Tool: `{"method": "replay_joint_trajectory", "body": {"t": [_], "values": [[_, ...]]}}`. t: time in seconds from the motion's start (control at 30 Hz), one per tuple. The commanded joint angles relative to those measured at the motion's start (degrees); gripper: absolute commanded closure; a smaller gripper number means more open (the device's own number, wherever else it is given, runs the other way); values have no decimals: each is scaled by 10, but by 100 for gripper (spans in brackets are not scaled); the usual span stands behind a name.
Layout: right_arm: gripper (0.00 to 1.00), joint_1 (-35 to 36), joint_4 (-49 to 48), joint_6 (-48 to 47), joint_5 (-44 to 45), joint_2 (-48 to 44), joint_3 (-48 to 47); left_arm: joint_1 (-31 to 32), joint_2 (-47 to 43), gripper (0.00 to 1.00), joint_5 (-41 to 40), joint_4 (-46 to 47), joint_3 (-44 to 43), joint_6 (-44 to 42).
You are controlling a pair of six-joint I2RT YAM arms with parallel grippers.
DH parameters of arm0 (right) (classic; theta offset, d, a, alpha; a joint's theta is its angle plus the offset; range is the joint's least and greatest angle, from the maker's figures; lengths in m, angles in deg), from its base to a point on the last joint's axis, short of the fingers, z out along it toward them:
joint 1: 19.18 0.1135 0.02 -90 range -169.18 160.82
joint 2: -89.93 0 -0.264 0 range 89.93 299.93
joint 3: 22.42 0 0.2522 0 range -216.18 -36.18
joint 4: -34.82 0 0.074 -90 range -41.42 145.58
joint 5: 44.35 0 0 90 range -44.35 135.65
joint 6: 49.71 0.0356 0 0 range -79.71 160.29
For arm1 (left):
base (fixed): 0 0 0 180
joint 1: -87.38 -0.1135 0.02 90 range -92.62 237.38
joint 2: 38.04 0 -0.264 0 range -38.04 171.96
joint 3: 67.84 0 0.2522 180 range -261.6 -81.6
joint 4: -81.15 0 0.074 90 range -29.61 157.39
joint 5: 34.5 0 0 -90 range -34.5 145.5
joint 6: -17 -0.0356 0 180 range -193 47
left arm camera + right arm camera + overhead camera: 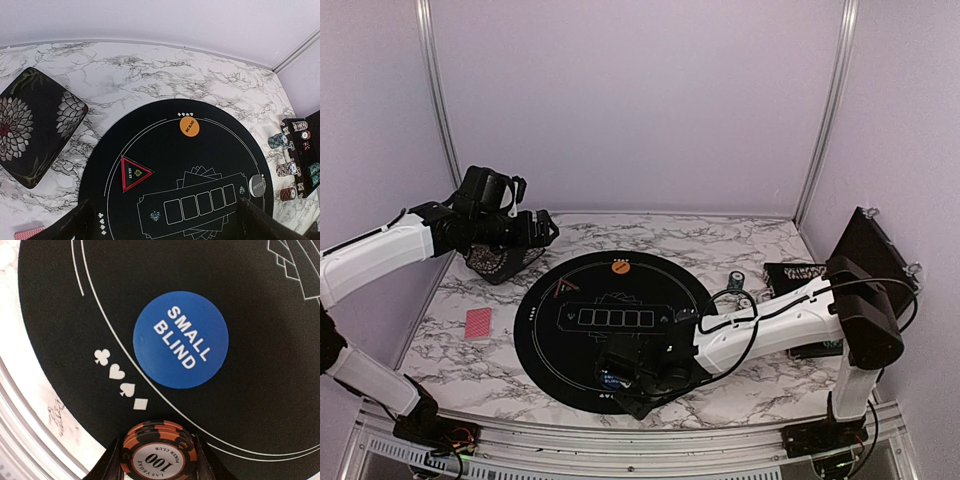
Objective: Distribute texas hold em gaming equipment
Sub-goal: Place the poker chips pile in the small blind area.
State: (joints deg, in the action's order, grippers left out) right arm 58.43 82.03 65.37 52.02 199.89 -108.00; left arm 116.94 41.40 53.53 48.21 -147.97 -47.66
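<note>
Chips (156, 439) were clamped in the right hand (158, 467) and needed setting flat beside the blue button (180, 340); left hand (538, 230) gaped wide

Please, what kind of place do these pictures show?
Probably a robot test booth, not a real card room: plain lilac walls with aluminium corner posts enclose a marble-patterned table carrying a round black poker mat.

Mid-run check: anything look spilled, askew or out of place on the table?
Nothing stands out. The blue button, orange button and triangular marker lie flat on the mat; the right gripper holds its chips squarely.
</note>
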Motion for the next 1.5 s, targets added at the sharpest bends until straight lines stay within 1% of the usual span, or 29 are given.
{"method": "replay_joint_trajectory", "body": {"t": [0.0,0.43,0.77,1.1,1.4,1.47], "values": [[64,9,-1,4,-7,8,-12,-3,-13,1,-5,8,7,-5],[59,9,-1,13,-7,4,0,-4,-10,1,-6,11,6,-6],[53,9,3,12,-5,7,-4,-3,-12,1,-6,12,8,-6],[51,8,14,12,1,9,-15,-5,-10,1,-5,13,10,-7],[45,2,20,7,3,7,-22,-6,-13,1,-3,14,11,-8],[42,0,22,4,3,6,-25,-6,-13,1,-2,14,11,-8]]}}
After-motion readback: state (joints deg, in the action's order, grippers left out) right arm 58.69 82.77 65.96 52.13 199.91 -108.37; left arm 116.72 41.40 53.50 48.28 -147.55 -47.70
